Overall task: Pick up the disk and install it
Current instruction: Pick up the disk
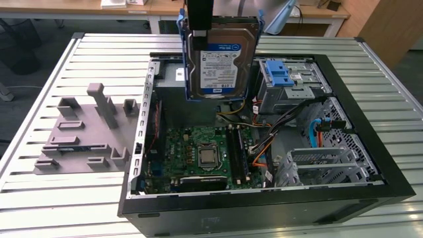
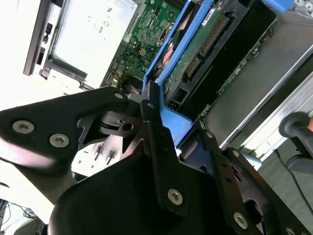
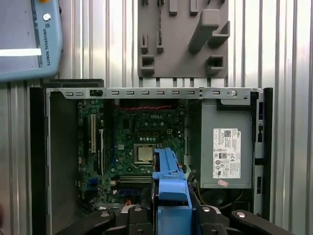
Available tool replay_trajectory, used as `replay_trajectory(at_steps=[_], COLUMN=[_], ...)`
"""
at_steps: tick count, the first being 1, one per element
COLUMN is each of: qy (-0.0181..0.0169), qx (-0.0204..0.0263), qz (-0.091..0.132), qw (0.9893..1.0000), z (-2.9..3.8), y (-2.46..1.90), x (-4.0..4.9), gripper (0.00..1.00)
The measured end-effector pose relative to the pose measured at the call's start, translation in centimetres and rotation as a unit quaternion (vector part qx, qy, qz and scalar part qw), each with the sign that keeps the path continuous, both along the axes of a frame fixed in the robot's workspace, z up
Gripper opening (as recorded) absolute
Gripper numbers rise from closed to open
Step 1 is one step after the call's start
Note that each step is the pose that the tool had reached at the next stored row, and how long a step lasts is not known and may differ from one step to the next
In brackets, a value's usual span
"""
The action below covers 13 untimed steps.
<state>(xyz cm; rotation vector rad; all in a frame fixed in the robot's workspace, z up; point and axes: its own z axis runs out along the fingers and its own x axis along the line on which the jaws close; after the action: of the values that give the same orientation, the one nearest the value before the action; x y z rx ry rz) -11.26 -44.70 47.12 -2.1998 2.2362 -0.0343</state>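
The disk (image 1: 221, 59), a silver drive with a white-and-blue label in a blue bracket, hangs upright above the back of the open computer case (image 1: 264, 210). My gripper (image 1: 220, 20) holds it from above, shut on the blue bracket. In the second wrist view the black fingers (image 2: 156, 147) clamp the bracket and the disk's (image 2: 205, 44) green circuit side shows. The first wrist view looks down past the gripper (image 3: 171, 218) and the disk's blue bracket (image 3: 168, 181) onto the motherboard (image 3: 139, 147).
Inside the case are the motherboard (image 1: 201, 153), a drive cage with a ribbed blue latch (image 1: 281, 74), loose cables (image 1: 264, 153) and a grey power supply (image 3: 227, 147). A grey fixture plate (image 1: 86, 134) lies beside the case on the slatted table (image 1: 39, 198). A pendant (image 3: 24, 39) lies nearby.
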Motion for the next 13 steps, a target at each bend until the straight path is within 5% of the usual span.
replay_trajectory(at_steps=[13], qy=[0.0007], qx=[0.0001], qz=[0.000], qw=[1.0000], z=[-0.07], y=[-0.07], x=[2.41], gripper=[0.36])
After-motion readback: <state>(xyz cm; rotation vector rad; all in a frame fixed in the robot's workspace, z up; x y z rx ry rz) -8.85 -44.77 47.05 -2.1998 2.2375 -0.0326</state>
